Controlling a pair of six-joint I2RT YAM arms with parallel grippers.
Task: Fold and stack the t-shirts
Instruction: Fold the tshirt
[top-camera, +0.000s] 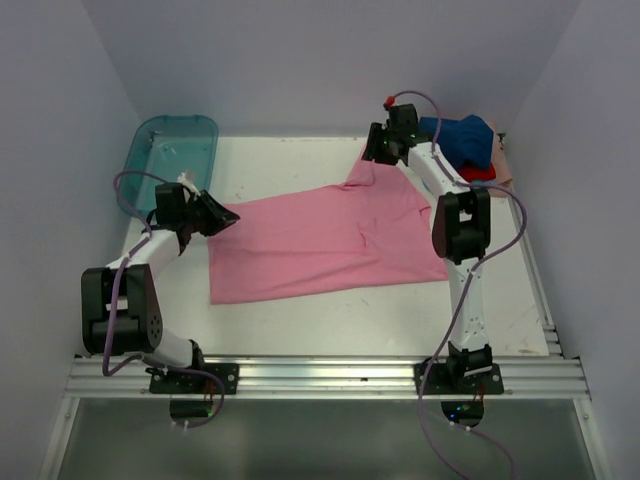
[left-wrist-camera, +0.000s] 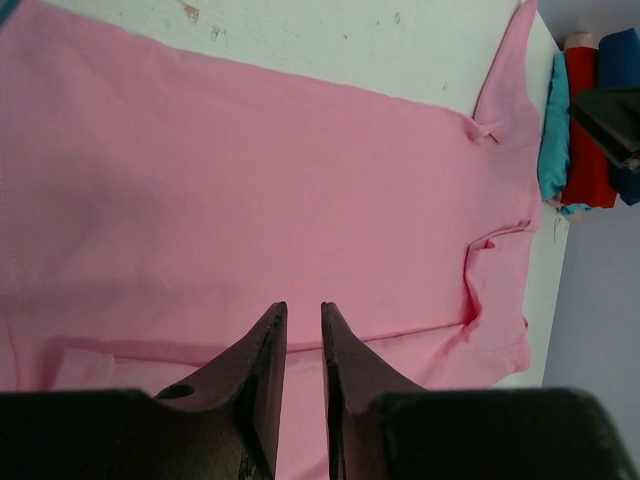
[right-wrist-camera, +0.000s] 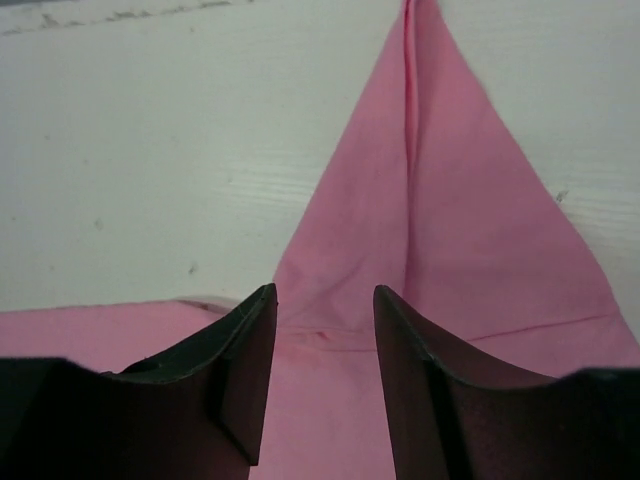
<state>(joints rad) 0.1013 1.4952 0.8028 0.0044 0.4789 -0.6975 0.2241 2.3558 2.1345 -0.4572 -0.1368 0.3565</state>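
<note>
A pink t-shirt (top-camera: 320, 240) lies spread flat across the middle of the white table, one sleeve pointing toward the back. My left gripper (top-camera: 228, 215) hovers at the shirt's left edge. In the left wrist view (left-wrist-camera: 304, 308) its jaws stand a narrow gap apart with nothing between them, above the pink cloth (left-wrist-camera: 250, 200). My right gripper (top-camera: 372, 150) is open and empty over the back sleeve, which shows as a pink triangle (right-wrist-camera: 440, 200) in the right wrist view, where the gripper (right-wrist-camera: 322, 295) is also seen. Folded shirts are stacked at the back right: navy (top-camera: 465, 140), red (top-camera: 478, 172), peach (top-camera: 503, 165).
A translucent teal tub (top-camera: 175, 150) stands at the back left, beside my left arm. The left wrist view shows the stack edge-on with a teal shirt (left-wrist-camera: 553, 130), red (left-wrist-camera: 585, 120) and navy (left-wrist-camera: 620, 60). Purple walls close in the table on three sides.
</note>
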